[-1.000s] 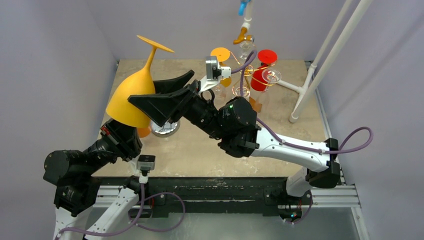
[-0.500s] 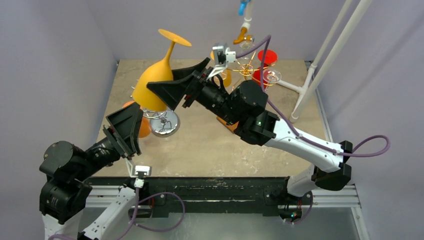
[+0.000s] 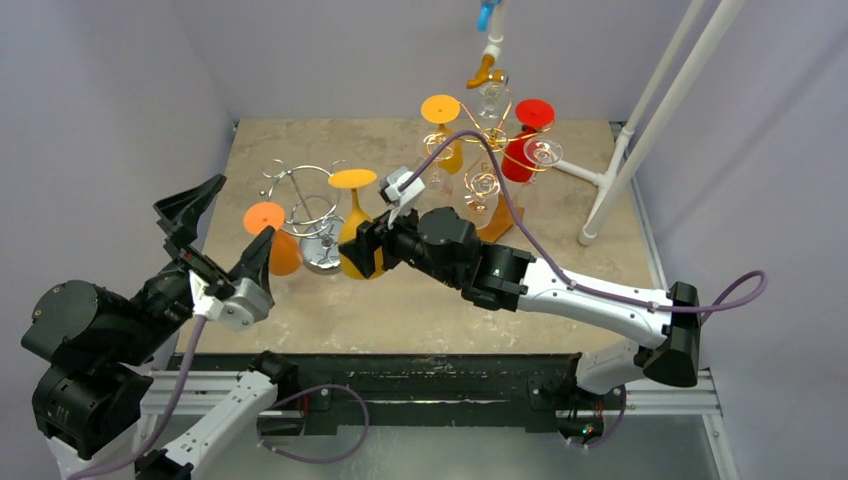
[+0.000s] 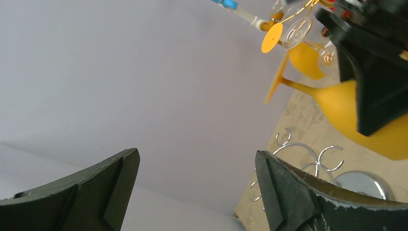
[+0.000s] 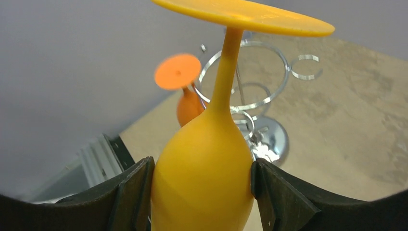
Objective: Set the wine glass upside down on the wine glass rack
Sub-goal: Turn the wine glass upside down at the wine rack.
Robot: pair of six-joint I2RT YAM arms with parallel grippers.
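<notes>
Inverted yellow glass (image 5: 202,173) grasped by right fingers (image 5: 130,192) beside silver rack (image 3: 310,212); left fingers (image 4: 288,192) spread.

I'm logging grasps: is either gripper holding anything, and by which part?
The right gripper holds the inverted yellow wine glass by its bowl, one finger on each side. The left gripper is open and empty.

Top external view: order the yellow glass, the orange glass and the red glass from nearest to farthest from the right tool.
1. Yellow glass, held in the right tool itself.
2. Orange glass, to the left beside the silver rack.
3. Red glass, far back on the right.
</notes>
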